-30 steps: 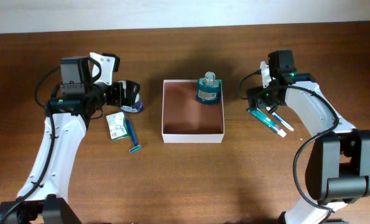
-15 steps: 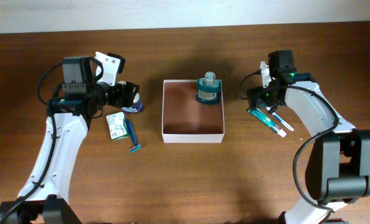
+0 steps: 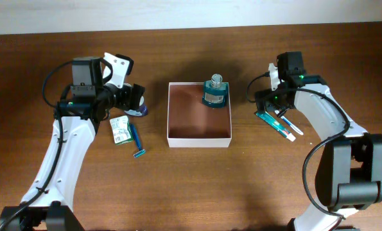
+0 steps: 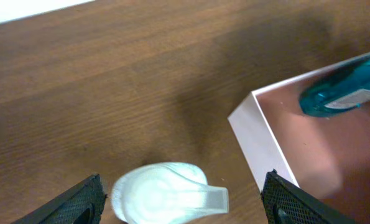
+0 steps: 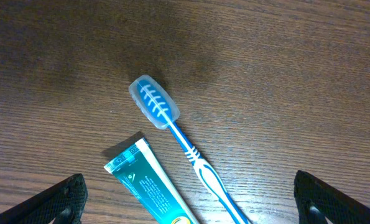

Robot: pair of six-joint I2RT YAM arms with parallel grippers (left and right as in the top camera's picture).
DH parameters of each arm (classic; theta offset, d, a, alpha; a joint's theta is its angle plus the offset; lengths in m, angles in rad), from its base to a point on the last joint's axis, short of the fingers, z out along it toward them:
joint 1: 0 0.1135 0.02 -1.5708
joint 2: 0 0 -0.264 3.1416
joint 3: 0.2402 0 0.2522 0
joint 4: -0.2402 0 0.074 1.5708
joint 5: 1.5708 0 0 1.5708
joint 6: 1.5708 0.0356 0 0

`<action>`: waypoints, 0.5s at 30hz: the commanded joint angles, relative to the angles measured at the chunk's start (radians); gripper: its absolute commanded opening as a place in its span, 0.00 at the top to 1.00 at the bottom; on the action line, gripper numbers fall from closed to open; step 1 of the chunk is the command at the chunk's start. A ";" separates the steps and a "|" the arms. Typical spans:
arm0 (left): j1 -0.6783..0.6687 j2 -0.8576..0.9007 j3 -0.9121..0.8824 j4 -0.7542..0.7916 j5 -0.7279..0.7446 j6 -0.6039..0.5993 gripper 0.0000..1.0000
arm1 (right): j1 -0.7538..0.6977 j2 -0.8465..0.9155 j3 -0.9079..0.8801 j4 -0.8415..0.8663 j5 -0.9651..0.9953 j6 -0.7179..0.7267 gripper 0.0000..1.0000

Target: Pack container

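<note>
The container (image 3: pixel 187 115) is a square white-walled box with a reddish-brown inside, at the table's middle. A teal glass bottle (image 3: pixel 214 92) stands in its back right corner. In the left wrist view the container's wall (image 4: pixel 259 143) and the bottle (image 4: pixel 343 93) are at the right. My left gripper (image 3: pixel 134 101) is open over a white pear-shaped plastic item (image 4: pixel 166 198), which lies between the jaws (image 4: pixel 188 202), left of the container. My right gripper (image 3: pixel 274 108) is open and empty (image 5: pixel 194 205) above a teal toothpaste tube (image 5: pixel 150 186) and a blue-white toothbrush (image 5: pixel 185 146).
A green-and-white packet (image 3: pixel 119 129) and a blue razor (image 3: pixel 138 142) lie on the wood table left of the container. The toothpaste (image 3: pixel 272 122) and toothbrush (image 3: pixel 291 126) lie to its right. A white wall edge runs along the back.
My left arm has shifted a little to the right, toward the container, with the jaws still over the white item. The right arm has not moved.
</note>
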 commanded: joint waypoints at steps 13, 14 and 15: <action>-0.026 0.064 0.021 0.029 -0.031 0.015 0.18 | -0.003 -0.016 -0.005 0.000 0.009 -0.004 0.01; -0.026 0.064 0.021 0.030 -0.031 0.015 0.18 | -0.003 -0.016 -0.005 0.000 0.009 -0.004 0.01; -0.026 0.064 0.021 0.030 -0.031 0.015 0.18 | -0.003 -0.016 -0.005 0.000 0.009 -0.004 0.01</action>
